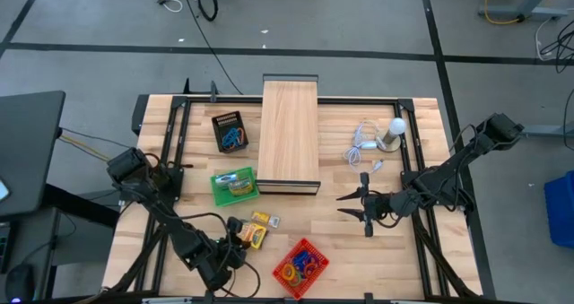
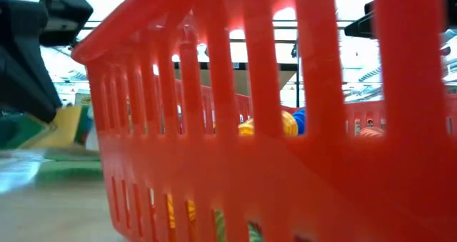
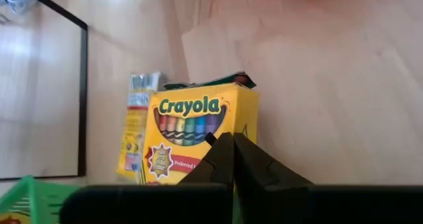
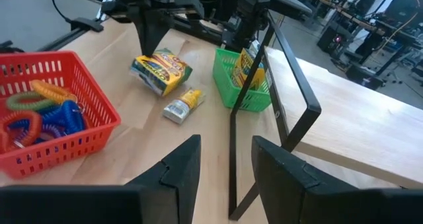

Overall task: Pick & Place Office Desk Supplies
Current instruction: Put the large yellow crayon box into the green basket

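A yellow Crayola crayon box [image 3: 192,118] lies on the table near the front, between the green basket [image 1: 218,189] and the red basket [image 1: 314,270]. A small yellow piece [image 4: 182,106] lies beside it. My left gripper [image 3: 231,138] is shut, and its tips stand over the box's printed face; it slants down at the box [image 4: 162,71] from the table's left. Coloured loops [image 4: 39,115] fill the red basket, and a second crayon box [image 4: 248,65] stands in the green basket. My right gripper [image 1: 343,205] waits open at the right, above the table. My left gripper has its shut fingertips [image 3: 221,148] in front of the crayon box's printed face, near its lower right corner [image 3: 248,128]. It comes slanting down from the table's left. The fingers themselves hide the spot, so I cannot tell whether they touch the box.
A long pale wooden box [image 1: 289,134] stands at the middle back, inside a black frame [image 4: 291,78]. A black tray with loops [image 1: 230,131] sits to its left. A white bulb with a coiled cable [image 1: 393,131] lies at the back right. The red basket [image 2: 285,163] fills the low view.
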